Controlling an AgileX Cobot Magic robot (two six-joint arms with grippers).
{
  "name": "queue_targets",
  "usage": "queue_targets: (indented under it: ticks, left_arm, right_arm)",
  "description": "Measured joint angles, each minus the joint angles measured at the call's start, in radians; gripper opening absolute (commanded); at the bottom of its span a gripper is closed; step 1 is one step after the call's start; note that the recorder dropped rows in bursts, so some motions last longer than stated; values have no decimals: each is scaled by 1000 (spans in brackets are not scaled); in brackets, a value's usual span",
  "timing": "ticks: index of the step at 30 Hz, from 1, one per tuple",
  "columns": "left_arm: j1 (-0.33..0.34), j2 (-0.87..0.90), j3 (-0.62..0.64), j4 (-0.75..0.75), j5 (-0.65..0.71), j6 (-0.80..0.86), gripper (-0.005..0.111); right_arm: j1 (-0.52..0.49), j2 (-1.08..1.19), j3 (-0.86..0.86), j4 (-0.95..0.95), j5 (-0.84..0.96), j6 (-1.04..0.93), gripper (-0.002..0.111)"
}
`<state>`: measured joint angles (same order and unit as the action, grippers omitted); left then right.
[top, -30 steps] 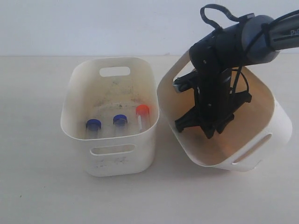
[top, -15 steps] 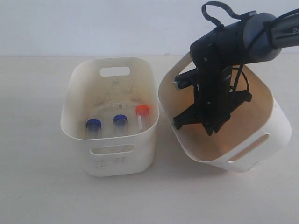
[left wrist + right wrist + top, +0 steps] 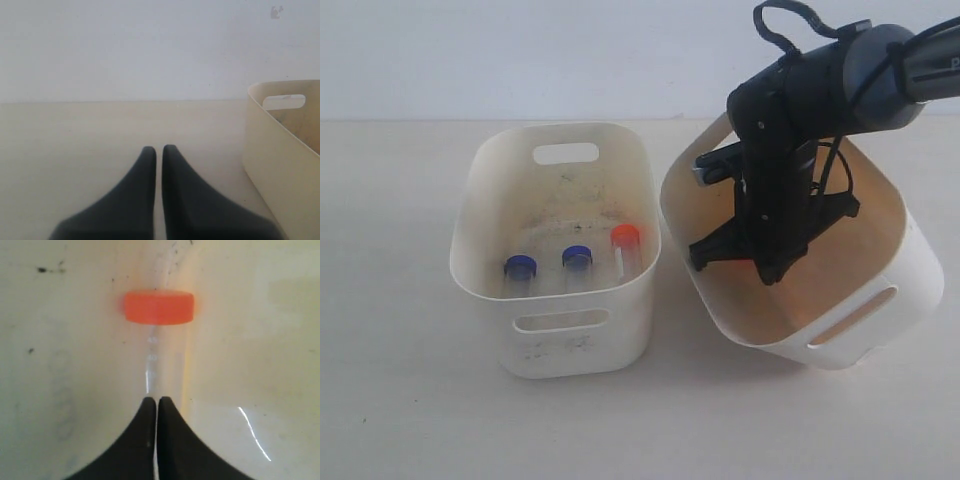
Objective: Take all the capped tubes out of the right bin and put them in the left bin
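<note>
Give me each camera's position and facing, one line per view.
Exterior: raised, looks down into left bin and right bin; right arm shows.
Left wrist: low over the table, faces the wall; shut left gripper shows.
Right wrist: inside the right bin, faces an orange-capped tube; shut right gripper shows.
Shared: exterior and right wrist both show right bin.

- Light: bright, diffuse, even; exterior view pale, slightly washed.
- Shadows: soft, faint on surface (image 3: 410, 400) beneath right bin (image 3: 920, 280).
- Glare: thin white streak on bin wall, right wrist view.
- Focus: jaws blurred, both wrist views.
</note>
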<state>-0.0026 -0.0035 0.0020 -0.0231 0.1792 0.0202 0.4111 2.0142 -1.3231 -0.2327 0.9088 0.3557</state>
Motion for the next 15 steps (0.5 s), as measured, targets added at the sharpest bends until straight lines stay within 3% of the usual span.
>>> queue_targets:
  ticks: [2,6,8,15]
  left_arm:
    - [0,0,0,0,0,0,4]
    - [0,0,0,0,0,0,4]
    - [0,0,0,0,0,0,4]
    - [0,0,0,0,0,0,4]
  right_arm:
    - [0,0,0,0,-7,7,16]
    - [0,0,0,8,-23,13,56]
    - [0,5,0,8,-35,13,70]
    - [-1,4,-2,7,-42,13,55]
